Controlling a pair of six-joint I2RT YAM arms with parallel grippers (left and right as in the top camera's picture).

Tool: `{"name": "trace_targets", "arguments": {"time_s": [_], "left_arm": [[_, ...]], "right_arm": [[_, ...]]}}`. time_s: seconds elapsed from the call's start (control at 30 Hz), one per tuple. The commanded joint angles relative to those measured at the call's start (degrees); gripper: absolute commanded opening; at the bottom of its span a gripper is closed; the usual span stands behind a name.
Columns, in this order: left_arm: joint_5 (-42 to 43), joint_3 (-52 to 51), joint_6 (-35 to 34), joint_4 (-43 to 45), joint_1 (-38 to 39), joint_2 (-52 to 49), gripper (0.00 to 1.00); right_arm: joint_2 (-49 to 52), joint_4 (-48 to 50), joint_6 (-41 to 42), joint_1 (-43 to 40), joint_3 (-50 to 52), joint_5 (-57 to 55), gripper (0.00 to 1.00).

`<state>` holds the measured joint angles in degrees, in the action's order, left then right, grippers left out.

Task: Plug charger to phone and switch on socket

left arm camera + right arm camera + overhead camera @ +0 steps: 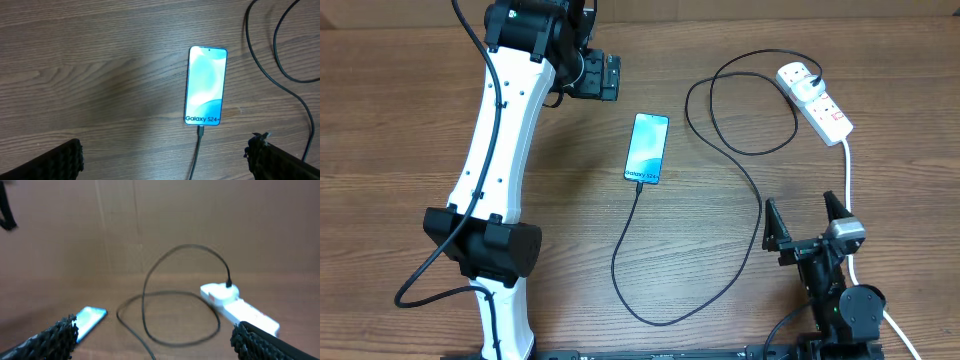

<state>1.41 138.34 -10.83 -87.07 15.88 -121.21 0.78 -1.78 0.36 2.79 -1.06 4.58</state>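
The phone lies screen up at the table's middle, lit blue with "Galaxy S24+" at its near end; it also shows in the left wrist view and the right wrist view. The black charger cable has its tip in the phone's near end, loops round the front, and runs back to a plug head seated in the white socket strip at the back right. My left gripper is open and empty, behind and left of the phone. My right gripper is open and empty, in front of the strip.
The strip's thick white cord runs down the right side past my right gripper. The left arm's white links stretch over the left half of the table. A brown cardboard wall stands behind the table.
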Motion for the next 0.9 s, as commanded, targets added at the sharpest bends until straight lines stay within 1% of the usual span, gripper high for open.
{"name": "trace_targets", "arguments": {"time_s": [0.0, 0.07, 0.4, 0.87], "left_arm": [[-0.52, -0.04, -0.98, 0.09, -0.20, -0.39, 1.00], [-0.52, -0.04, -0.98, 0.09, -0.20, -0.39, 0.99], [-0.50, -0.04, -0.98, 0.09, -0.20, -0.39, 1.00], [-0.52, -0.04, -0.98, 0.09, -0.20, -0.39, 1.00]], "right_arm": [[-0.66, -2.97, -2.45, 0.48, 0.61, -1.11, 1.00], [-0.66, -3.04, -3.89, 0.48, 0.61, -2.05, 1.00], [-0.66, -3.23, -3.91, 0.46, 0.59, -4.50, 1.00], [-0.66, -3.10, -3.72, 0.44, 0.59, -4.55, 1.00]]}}
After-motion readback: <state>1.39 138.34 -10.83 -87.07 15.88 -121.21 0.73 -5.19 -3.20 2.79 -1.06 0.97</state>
